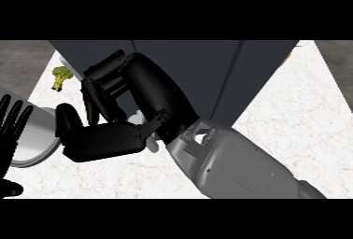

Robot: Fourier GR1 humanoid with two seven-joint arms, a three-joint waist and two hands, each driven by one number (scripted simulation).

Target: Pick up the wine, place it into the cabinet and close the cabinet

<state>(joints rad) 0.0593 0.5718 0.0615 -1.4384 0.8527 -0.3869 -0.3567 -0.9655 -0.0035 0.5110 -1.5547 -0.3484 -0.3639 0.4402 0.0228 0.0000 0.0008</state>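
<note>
My right hand (103, 140) fills the middle of the head view, its grey forearm (234, 168) coming in from the lower right. It is raised in front of the left part of the dark grey cabinet (262, 65), whose front faces show a vertical seam. A long dark shape (162, 93) runs from the wrist up toward the cabinet; I cannot tell whether it is part of the hand or the wine. No wine bottle shows plainly anywhere. My left hand (12, 123) rests open at the left edge, fingers up.
A grey round plate (38, 140) lies at the left, partly behind both hands. A yellow-green vegetable (60, 77) sits on the white marble counter (296, 116) at the upper left. Bare counter shows to the right of the cabinet.
</note>
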